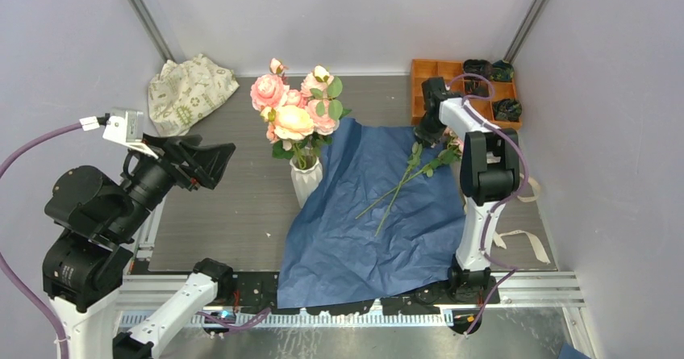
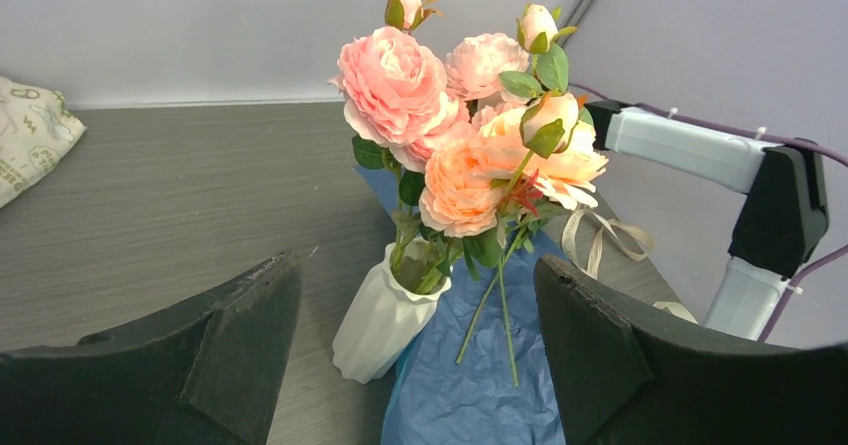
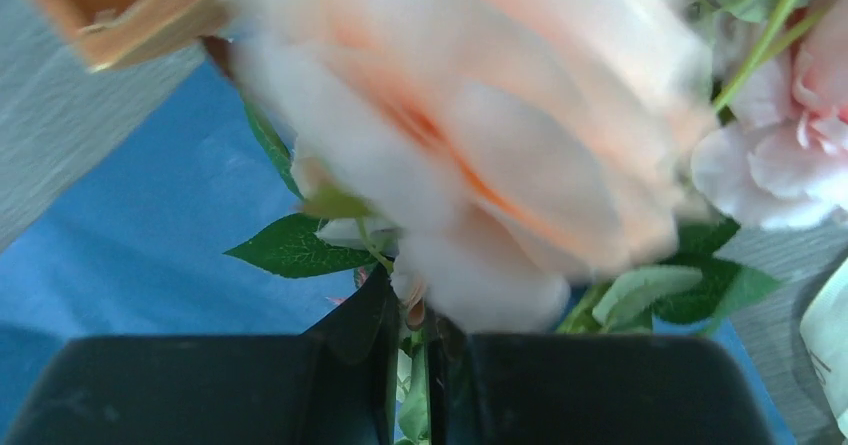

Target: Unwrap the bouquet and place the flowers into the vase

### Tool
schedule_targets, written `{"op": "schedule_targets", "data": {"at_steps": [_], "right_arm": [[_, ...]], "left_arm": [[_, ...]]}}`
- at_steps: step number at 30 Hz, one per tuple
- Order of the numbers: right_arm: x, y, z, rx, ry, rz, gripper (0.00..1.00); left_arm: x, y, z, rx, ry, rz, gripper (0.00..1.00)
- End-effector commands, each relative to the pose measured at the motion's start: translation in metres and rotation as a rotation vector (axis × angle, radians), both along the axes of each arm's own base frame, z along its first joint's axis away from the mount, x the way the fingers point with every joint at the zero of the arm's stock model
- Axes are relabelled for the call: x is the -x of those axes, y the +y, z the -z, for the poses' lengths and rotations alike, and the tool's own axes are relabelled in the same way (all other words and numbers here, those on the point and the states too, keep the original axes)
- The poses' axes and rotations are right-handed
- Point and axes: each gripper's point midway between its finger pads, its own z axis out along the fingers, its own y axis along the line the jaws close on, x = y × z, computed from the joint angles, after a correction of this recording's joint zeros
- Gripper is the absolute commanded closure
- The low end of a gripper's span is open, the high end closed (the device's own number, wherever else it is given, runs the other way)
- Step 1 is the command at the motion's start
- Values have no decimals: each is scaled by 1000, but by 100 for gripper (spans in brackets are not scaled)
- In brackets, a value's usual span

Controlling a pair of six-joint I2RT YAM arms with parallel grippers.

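A flower stem [image 3: 415, 397] lying on blue paper [image 1: 355, 238] is gripped by the closed right hand [image 3: 418, 350]. The left hand [image 1: 214, 164] is held open, facing the vase [image 1: 306, 180] of roses [image 1: 290, 107].

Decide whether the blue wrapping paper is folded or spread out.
Spread out: the blue wrapping paper lies open and flat, with loose flower stems resting on it.

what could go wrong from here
1. The right gripper pinches one stem right under the bloom, so the long loose end may swing or slip when lifted.
2. The vase is small, already crowded with roses, and the left gripper is open, away from it; pushing more in could tip it.
3. The vase sits at the edge of the paper; dragged stems might tug it.
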Motion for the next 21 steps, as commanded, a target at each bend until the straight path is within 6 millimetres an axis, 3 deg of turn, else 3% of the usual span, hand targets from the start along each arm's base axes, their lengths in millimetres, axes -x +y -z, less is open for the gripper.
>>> {"op": "schedule_targets", "data": {"at_steps": [1,13,17,21], "right_arm": [[-24,22,-100,-81,-243,-36,98],[-16,73,-237,-195,-572,-146,99],[-1,93,-305,-210,-753,-208,99],[34,119,-392,-215,-1001,-300,99]], "left_arm": [[-1,3,-6,-1,-35,-16,14],[-1,5,-5,-3,-33,-26,14],[-1,7,-5,-7,-32,-35,14],[-2,12,-2,-11,-29,-63,14]]}}
